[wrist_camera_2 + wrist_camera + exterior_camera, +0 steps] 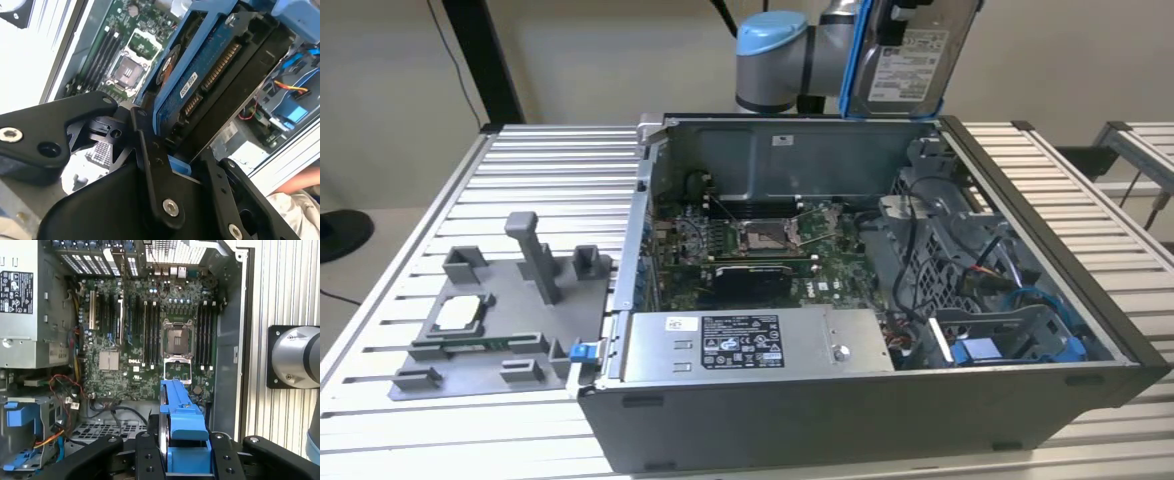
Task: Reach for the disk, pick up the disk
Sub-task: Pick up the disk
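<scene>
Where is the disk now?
The disk is clamped in the gripper, held high over the open computer case's back wall in the exterior view.

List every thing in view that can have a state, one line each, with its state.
disk: lifted above the computer case, held on edge in its blue frame.
gripper: shut on the disk.
computer case: lying on its side, side panel off, inside exposed.
processor socket: no chip in it.
blue drive bay: vacant inside the case.
small square chip: resting on the grey fixture beside the case.
</scene>
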Robot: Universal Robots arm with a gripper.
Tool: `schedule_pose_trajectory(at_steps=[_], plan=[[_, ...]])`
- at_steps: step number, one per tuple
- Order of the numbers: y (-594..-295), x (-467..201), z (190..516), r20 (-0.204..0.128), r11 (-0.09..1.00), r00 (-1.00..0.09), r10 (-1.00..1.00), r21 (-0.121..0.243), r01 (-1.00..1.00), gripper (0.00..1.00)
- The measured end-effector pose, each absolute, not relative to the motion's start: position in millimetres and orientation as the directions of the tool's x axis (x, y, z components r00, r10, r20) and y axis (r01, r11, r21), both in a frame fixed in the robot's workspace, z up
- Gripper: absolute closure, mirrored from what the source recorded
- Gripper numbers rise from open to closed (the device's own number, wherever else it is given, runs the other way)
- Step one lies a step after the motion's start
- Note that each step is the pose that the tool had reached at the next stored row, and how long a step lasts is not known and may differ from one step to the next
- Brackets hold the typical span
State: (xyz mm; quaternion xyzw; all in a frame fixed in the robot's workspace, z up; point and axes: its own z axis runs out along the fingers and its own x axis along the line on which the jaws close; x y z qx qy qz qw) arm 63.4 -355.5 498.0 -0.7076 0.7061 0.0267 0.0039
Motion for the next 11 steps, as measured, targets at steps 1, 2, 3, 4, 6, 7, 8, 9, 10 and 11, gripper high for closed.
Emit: schedule_pose_trajectory(at_steps=[1,2,3,4,6,7,8,9,10,11], plan=[[-356,67,498,-0.043,-0.003,0.001,-0.999,0.032,-0.999,1.00],[-356,71,498,-0.043,-0.003,0.001,-0.999,0.032,-0.999,1.00],[-356,74,498,-0.043,-0.003,0.001,-0.999,0.032,-0.999,1.00],[-356,78,497,-0.043,-0.003,0.001,-0.999,0.032,-0.999,1.00],[-356,84,497,-0.043,-0.003,0.001,-0.999,0.032,-0.999,1.00],[-355,84,497,-0.043,-0.003,0.001,-0.999,0.032,-0.999,1.00],[-355,84,497,-0.043,-0.003,0.001,-0.999,0.032,-0.999,1.00],[-355,84,497,-0.043,-0.003,0.001,-0.999,0.032,-0.999,1.00],[-356,84,497,-0.043,-0.003,0.001,-0.999,0.032,-0.999,1.00],[-356,84,497,-0.043,-0.003,0.001,-0.999,0.032,-0.999,1.00]])
